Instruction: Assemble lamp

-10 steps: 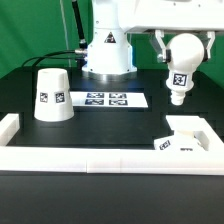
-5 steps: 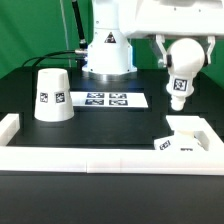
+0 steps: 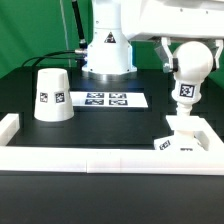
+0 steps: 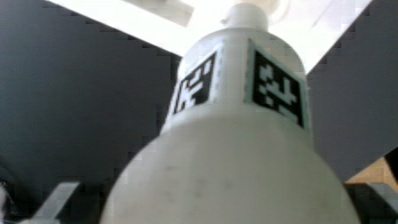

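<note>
My gripper (image 3: 183, 50) is shut on the white ball-shaped bulb (image 3: 188, 75) and holds it stem down over the flat square base (image 3: 190, 132) at the exterior view's right. The stem tip hangs just above the base's middle. In the wrist view the bulb (image 4: 222, 140) fills the picture, its tags facing the camera, with the white base (image 4: 338, 30) beyond the stem tip. The tapered shade (image 3: 51, 95) stands mouth down at the exterior view's left, apart from the gripper.
The marker board (image 3: 108, 99) lies flat in the middle. A white rail (image 3: 80, 160) runs along the front, with a short return (image 3: 8, 128) at the exterior view's left. The robot pedestal (image 3: 108, 50) stands at the back.
My gripper has moved toward the exterior view's right and down with the bulb, bringing the stem closer to the base's middle. The bulb's stem still leans about as much as before.
</note>
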You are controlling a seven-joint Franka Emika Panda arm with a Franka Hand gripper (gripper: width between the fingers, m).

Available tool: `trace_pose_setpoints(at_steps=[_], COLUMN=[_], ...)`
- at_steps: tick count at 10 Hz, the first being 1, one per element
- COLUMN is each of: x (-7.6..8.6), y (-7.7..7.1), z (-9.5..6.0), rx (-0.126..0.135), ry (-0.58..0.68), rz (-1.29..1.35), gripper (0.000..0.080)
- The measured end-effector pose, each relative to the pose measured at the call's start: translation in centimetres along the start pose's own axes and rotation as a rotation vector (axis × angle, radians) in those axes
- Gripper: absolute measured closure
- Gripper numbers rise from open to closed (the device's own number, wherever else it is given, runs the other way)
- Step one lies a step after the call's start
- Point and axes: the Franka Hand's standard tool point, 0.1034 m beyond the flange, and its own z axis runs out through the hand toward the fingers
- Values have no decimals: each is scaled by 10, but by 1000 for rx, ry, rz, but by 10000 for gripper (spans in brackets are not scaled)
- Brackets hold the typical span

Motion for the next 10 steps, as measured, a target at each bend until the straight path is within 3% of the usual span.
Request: trace_pose_setpoints(at_steps=[5, 10], x=[-5, -6], y=[2, -7], z=[1, 2], rx=[-34, -32], ry=[73, 82], rz=[0, -8], gripper=[220, 220])
